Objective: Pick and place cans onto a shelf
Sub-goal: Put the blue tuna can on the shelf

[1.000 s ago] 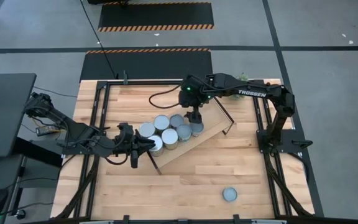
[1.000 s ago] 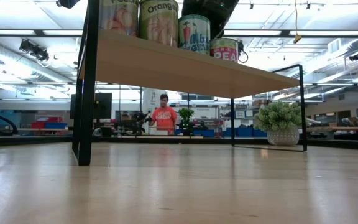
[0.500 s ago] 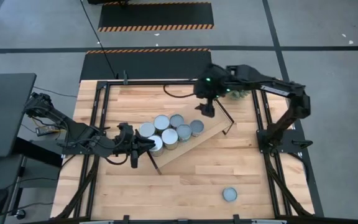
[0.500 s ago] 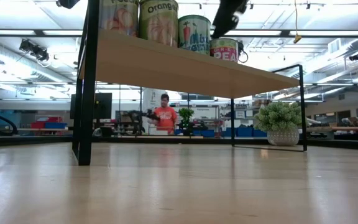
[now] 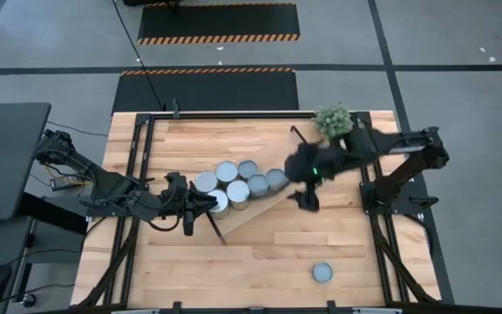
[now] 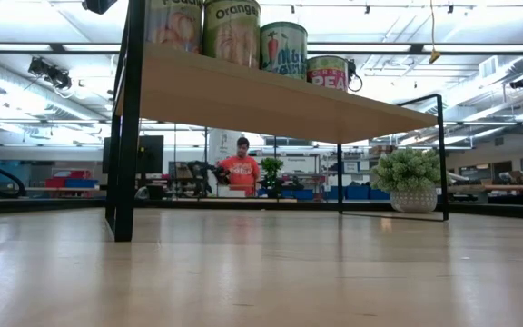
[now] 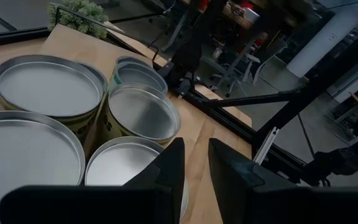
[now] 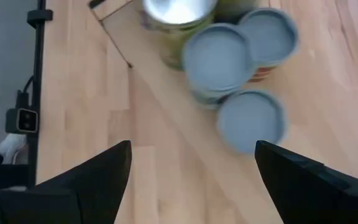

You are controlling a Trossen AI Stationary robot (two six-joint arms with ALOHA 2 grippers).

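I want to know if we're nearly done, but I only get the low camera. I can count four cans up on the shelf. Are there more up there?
Observer: Yes. The high view shows seven cans bunched together on the shelf.
Operator: Where's the last one?
Observer: A blue-grey-topped can stands alone on the table, well apart from the shelf, on the right arm's side.
Operator: I can't see any arms!
Observer: The right gripper is open and empty over the shelf's right end. The left gripper waits at the other end.
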